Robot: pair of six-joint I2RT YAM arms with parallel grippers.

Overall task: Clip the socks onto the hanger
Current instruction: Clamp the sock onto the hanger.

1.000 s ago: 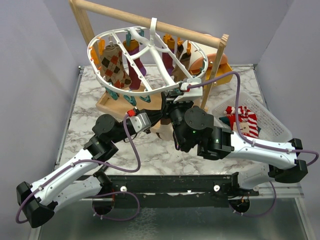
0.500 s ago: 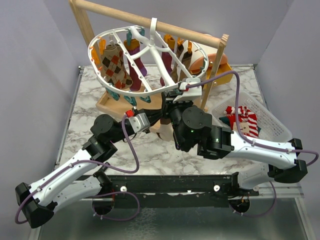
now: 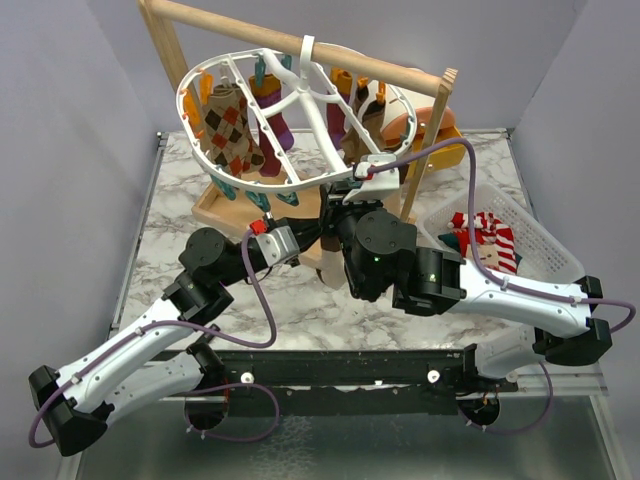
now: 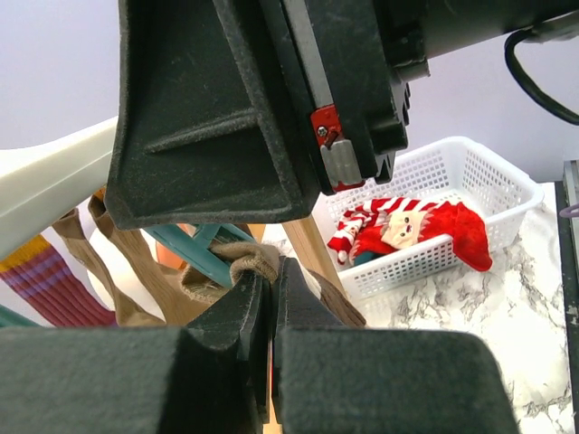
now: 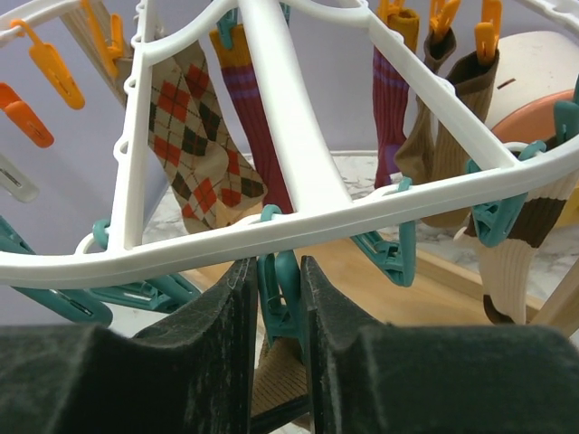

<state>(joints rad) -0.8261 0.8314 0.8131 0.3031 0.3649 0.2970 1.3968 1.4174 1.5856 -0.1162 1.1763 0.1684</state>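
The hanger (image 5: 380,210) tilts off the wooden rack bar (image 3: 390,68), its near rim low over both wrists. Beneath it there is little room: the right gripper (image 5: 276,271) straddles a teal clip (image 5: 280,294), and the left gripper (image 4: 271,285) crowds in below with a tan sock (image 4: 240,267). The rack's upright post (image 3: 441,105) and the white basket (image 3: 550,235) wall off the right. Bare marble table (image 3: 165,260) lies open on the left (the widest way in).

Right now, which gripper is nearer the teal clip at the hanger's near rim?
Right. The right gripper straddles that teal clip; the left gripper is close below it, shut on a tan sock.
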